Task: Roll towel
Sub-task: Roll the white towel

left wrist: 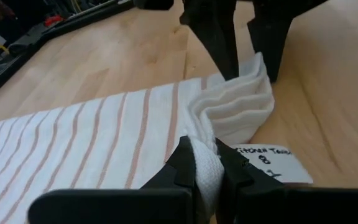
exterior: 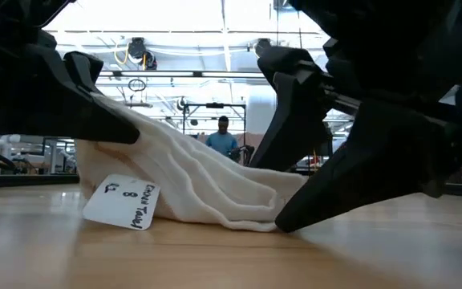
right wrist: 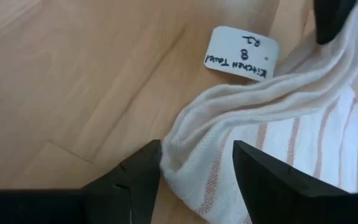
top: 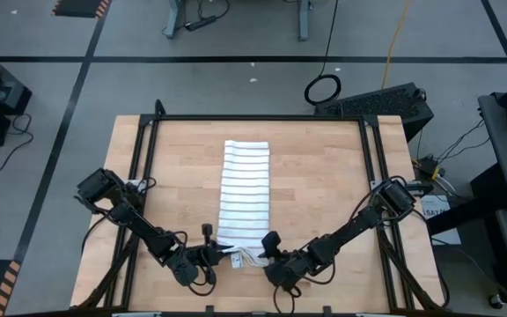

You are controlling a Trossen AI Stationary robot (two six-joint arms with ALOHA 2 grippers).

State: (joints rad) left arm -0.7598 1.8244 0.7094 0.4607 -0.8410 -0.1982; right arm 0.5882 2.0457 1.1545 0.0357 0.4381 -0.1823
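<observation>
High view is showing the towel (top: 245, 201) lying on the tabletop (top: 324, 176), its near end bunching (tag beside it): left gripper (top: 223, 255) jaws pinching one corner, right gripper (top: 267, 251) jaws spreading around the other.

From my remote station, the high camera looked straight down on the whole light wooden table (top: 324, 185), taking in both arms and the grey floor around it from well above. The low camera sat at table-top height, facing level across the wood into the room behind, very close to the bunched end of the thin white striped cloth towel (exterior: 207, 189). The left wrist camera looked forward past its own dark fingers (left wrist: 188, 165), close over the towel's near edge. The right wrist camera faced the same edge from the opposite side. All three close views shared the small white handwritten tag (right wrist: 242, 53) and the gathered towel end.
</observation>
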